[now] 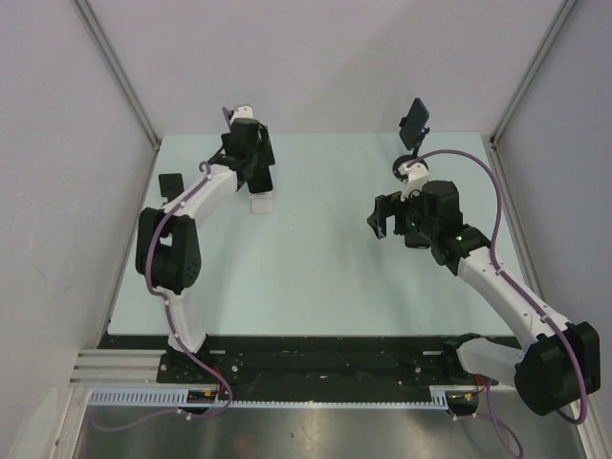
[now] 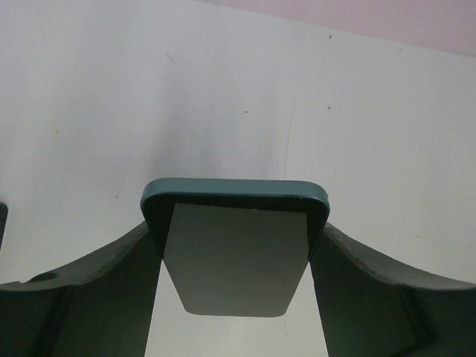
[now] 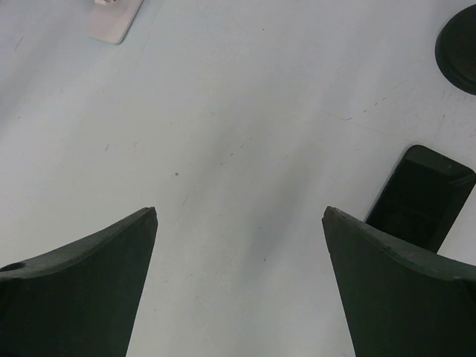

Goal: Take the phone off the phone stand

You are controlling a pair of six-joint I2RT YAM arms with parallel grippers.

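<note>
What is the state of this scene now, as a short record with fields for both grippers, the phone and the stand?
left gripper: shut on a dark-rimmed grey panel, at the far part of the table
right gripper: open, empty, above the table
black phone: flat on the table beside the right gripper, on no stand
white stand base: on the table, just on the near side of the left gripper
panel's identity: a phone
</note>
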